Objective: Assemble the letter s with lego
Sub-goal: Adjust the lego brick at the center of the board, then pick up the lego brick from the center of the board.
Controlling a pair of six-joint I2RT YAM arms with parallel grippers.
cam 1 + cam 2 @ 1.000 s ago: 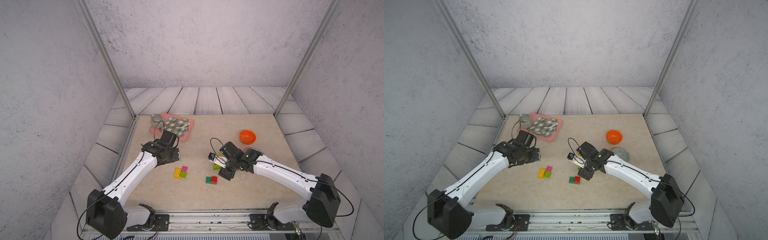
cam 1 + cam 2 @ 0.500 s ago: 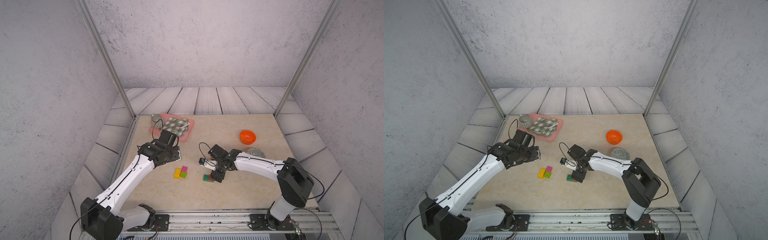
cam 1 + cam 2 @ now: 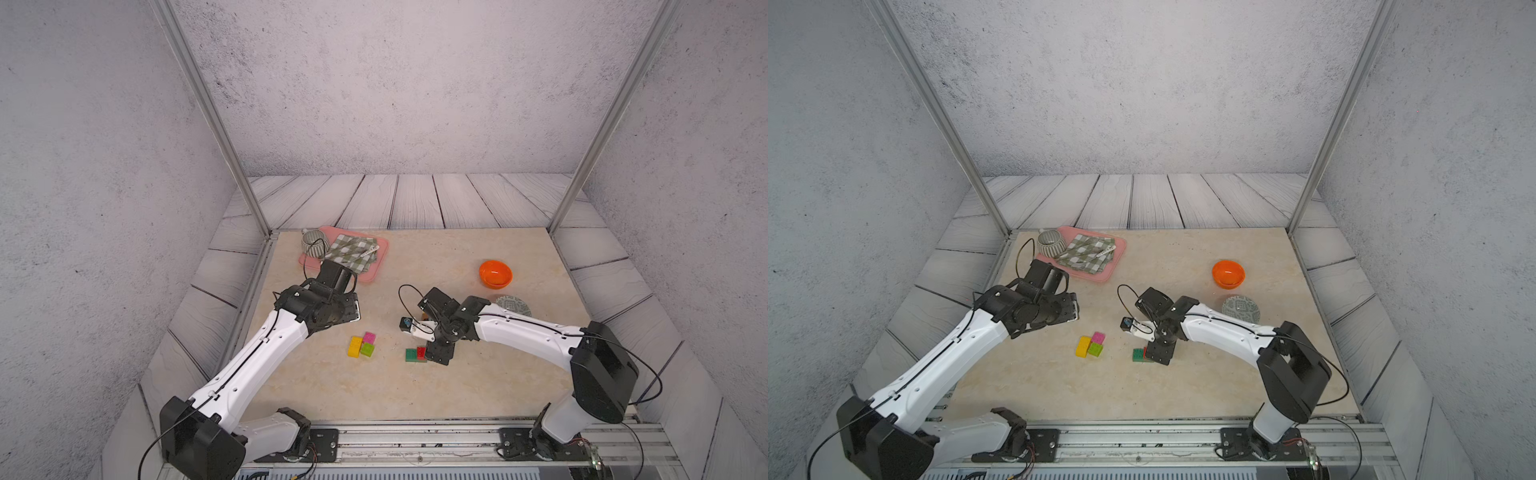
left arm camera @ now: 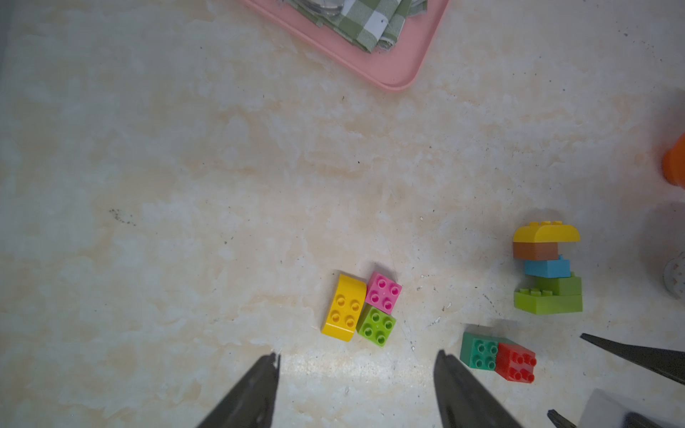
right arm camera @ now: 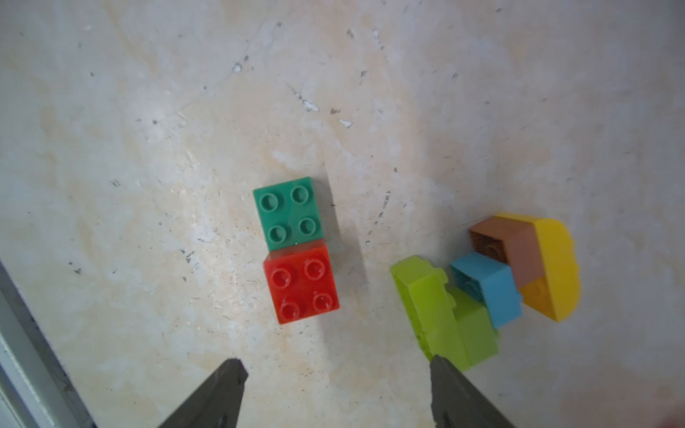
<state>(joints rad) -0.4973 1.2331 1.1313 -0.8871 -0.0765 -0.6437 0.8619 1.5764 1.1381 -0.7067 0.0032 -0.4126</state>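
My right gripper (image 5: pixel 337 363) hangs spread, empty, by the red brick (image 5: pixel 301 283) (left gripper (image 4: pixel 357 355) likewise); I fear its finger clipping the stack (image 5: pixel 444 307) beside.

tray (image 4: pixel 400 66) back-L, bowl (image 3: pixel 495 284) back-R, 3-brick cluster (image 3: pixel 361 345) ctr, brick pair (image 3: pixel 415 354) R of it, stack (image 4: pixel 546 270) behind pair

A robotics lab test cell: white robot arms (image 3: pixel 257 361) on an aluminium rail (image 3: pixel 415 434), grey backdrop panels (image 3: pixel 395 83), metal frame posts (image 3: pixel 202 95), and a beige tabletop (image 3: pixel 436 257).
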